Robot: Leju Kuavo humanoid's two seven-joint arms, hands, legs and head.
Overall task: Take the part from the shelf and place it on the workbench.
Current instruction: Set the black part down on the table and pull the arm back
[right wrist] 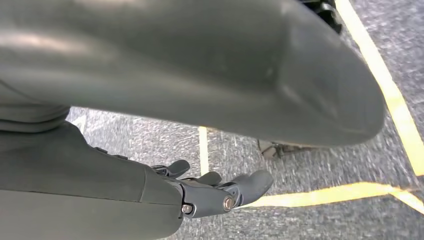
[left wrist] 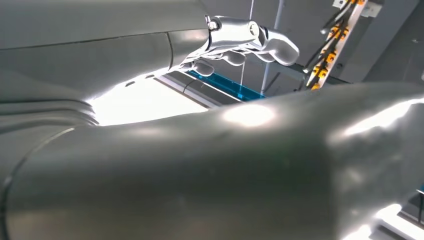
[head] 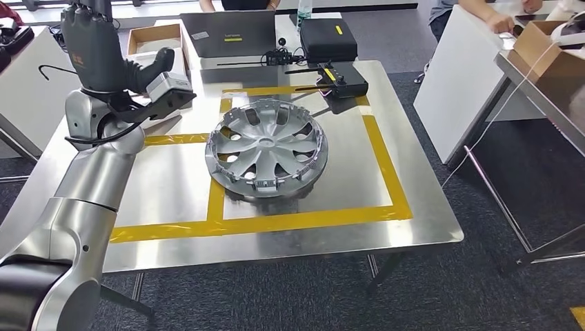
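Observation:
The part, a silver wheel cover (head: pixel 268 148), lies flat on the steel workbench (head: pixel 414 227), over the inner corner of a square marked in yellow tape (head: pixel 276 222). My left hand (head: pixel 96 41) is raised above the bench's back left corner, well left of the wheel cover and apart from it. In the left wrist view its fingers (left wrist: pixel 240 42) are stretched out with nothing in them. My right hand (right wrist: pixel 220 192) hangs over grey carpet with yellow floor lines, fingers apart and holding nothing.
Along the bench's far edge stand a laptop (head: pixel 231 34), a black case (head: pixel 328 38), a black and yellow tool (head: pixel 341 81) and a cardboard box (head: pixel 153 38). A white panel (head: pixel 462 89) and a second table (head: pixel 545 76) stand to the right, with a person (head: pixel 483 10) behind.

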